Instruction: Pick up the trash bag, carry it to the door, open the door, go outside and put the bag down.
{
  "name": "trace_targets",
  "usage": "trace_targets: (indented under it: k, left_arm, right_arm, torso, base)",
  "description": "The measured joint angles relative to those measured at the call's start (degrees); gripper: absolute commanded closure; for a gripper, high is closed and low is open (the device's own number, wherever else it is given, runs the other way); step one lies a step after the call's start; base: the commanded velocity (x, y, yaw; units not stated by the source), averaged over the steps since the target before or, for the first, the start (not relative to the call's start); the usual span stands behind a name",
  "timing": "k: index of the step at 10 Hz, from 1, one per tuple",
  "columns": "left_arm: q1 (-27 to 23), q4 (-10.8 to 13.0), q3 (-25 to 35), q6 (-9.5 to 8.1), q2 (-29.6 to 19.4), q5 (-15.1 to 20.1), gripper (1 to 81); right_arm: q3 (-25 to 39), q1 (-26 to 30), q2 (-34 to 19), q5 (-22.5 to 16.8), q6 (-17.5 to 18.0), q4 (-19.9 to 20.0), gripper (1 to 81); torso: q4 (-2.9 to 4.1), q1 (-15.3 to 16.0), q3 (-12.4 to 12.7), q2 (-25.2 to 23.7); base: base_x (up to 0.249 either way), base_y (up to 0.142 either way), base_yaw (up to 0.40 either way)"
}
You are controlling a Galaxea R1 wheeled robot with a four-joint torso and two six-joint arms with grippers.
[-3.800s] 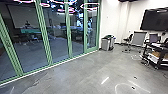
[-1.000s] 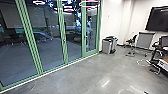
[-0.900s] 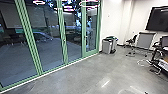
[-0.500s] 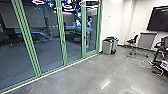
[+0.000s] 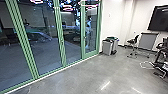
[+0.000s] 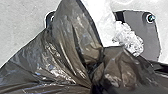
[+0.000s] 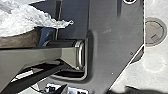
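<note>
Close up in the left wrist view is the dark, shiny trash bag (image 6: 62, 50), its plastic gathered into tight folds with my left gripper (image 6: 93, 72) shut on it. Whitish crumpled plastic (image 6: 128, 38) lies against the bag there. Part of the black bag (image 7: 20, 38) and clear plastic (image 7: 27, 20) show in the right wrist view, beside the robot's dark plate. In the head view, a green-framed glass door (image 5: 90, 53) stands closed at the far end of the glass wall, with a handle on its left side.
Two grey bins (image 5: 107, 47) stand against the white wall right of the door. A black chair (image 5: 133, 41), a grey board on a stand (image 5: 148, 41) and a cart with cables (image 5: 162, 63) are farther right. Green posts (image 5: 60, 32) divide the glass wall on the left.
The head camera has moved with the robot: the bins now show slightly larger and the cart is closer to the right edge. The door still stands closed.
</note>
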Motion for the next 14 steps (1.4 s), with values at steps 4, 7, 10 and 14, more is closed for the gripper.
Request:
trace_targets:
  k: [4, 7, 10, 14]
  left_arm:
    - [0.0, 0.0, -0.01, -0.01, -0.02, 0.05, 81.1]
    - [0.0, 0.0, -0.01, 0.43, 0.0, 0.05, 81.1]
    - [0.0, 0.0, -0.01, 0.43, 0.0, 0.05, 81.1]
    - [-0.01, 0.0, -0.01, 0.43, 0.2, -0.01, 81.1]
  right_arm:
    - [0.0, -0.13, -0.02, -0.02, 0.0, 0.0, 1.0]
    - [0.0, -0.13, -0.02, -0.05, 0.0, 0.0, 1.0]
    - [0.0, -0.16, -0.02, -0.05, 0.0, 0.0, 1.0]
    - [0.0, -0.13, -0.09, -0.06, 0.0, 0.0, 1.0]
  torso:
    - [0.0, 0.0, 0.0, 0.0]
    - [0.0, 0.0, 0.0, 0.0]
    - [0.0, 0.0, 0.0, 0.0]
    - [0.0, 0.0, 0.0, 0.0]
  base:
    - [0.183, -0.072, 0.0]
    - [0.183, -0.078, 0.0]
    - [0.183, -0.081, 0.0]
    - [0.183, -0.018, 0.0]
